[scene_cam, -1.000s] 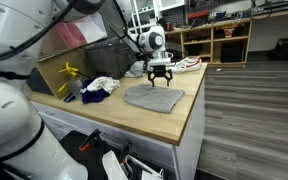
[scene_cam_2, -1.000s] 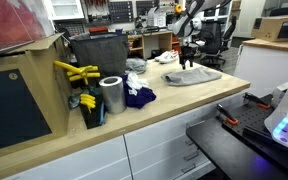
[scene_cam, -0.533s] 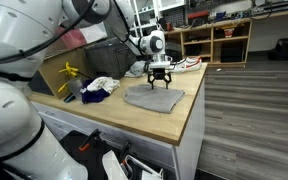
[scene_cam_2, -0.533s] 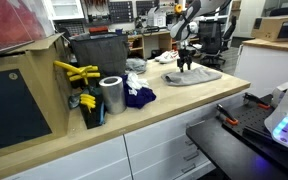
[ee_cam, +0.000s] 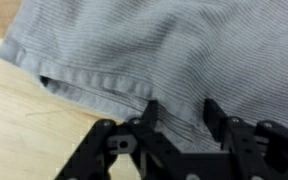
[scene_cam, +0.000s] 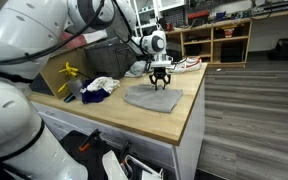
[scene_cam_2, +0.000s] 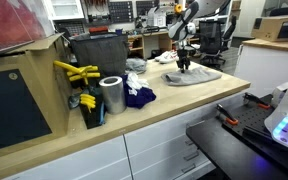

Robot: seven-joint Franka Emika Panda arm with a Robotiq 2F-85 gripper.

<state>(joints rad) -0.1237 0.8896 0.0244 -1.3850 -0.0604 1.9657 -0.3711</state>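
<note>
A grey folded cloth (scene_cam: pixel 152 98) lies flat on the wooden counter (scene_cam: pixel 134 118); it also shows in the other exterior view (scene_cam_2: pixel 193 75). My gripper (scene_cam: pixel 161 84) is low over the cloth's far edge, seen too in the exterior view (scene_cam_2: pixel 185 67). In the wrist view the grey ribbed cloth (ee_cam: pixel 174 50) fills most of the frame, with its hem running across. My gripper (ee_cam: pixel 180 113) is half closed and closing, its two black fingers down on the cloth, with fabric between them.
A heap of white and dark blue clothes (scene_cam: pixel 100 87) lies on the counter near a dark bin (scene_cam_2: pixel 96 52). A metal can (scene_cam_2: pixel 111 95), yellow tools (scene_cam_2: pixel 76 72) and a white shoe (scene_cam: pixel 187 63) are nearby. The counter edge (scene_cam: pixel 189 125) drops to the floor.
My gripper has come down a little toward the grey cloth. The cloth and the other things have not moved.
</note>
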